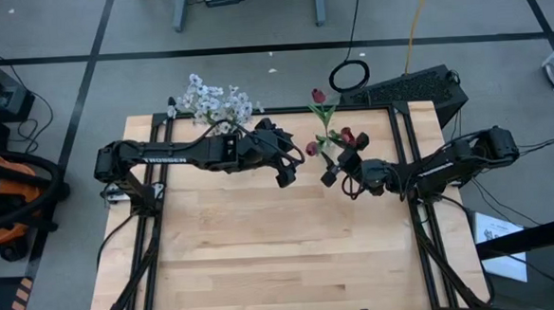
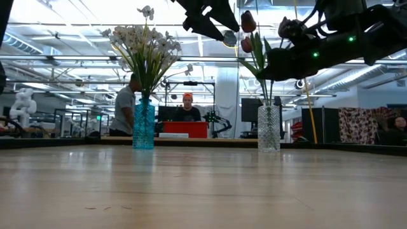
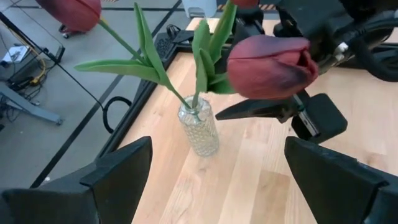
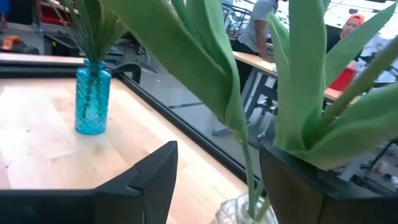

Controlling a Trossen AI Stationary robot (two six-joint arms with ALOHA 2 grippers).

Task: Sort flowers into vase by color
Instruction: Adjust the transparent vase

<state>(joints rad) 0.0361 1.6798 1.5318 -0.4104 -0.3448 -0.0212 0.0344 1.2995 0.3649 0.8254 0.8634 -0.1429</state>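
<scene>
Three dark red tulips [image 1: 320, 97] stand with their stems in a clear glass vase [image 3: 199, 127] at the table's far edge, right of centre. White blossoms [image 1: 215, 103] stand in a blue vase [image 2: 144, 124] at the far left. My right gripper [image 4: 217, 152] is open, level beside the clear vase, with the tulips' stems and leaves [image 4: 245, 155] between its fingers, above the vase's mouth. My left gripper [image 1: 292, 171] hangs open in the air just left of the tulips and holds nothing; a tulip bud [image 3: 270, 65] is close in front of it. My right gripper's fingers stand apart on either side of the tulip stems. A green leaf [image 4: 339, 146] lies close over one finger [image 4: 298, 186]; I cannot tell whether it touches.
Black frame rails [image 1: 403, 158] run along the table's edges. The wide near half of the wooden tabletop [image 1: 282, 259] holds nothing. People stand at desks in the room beyond the far edge [image 2: 187, 108].
</scene>
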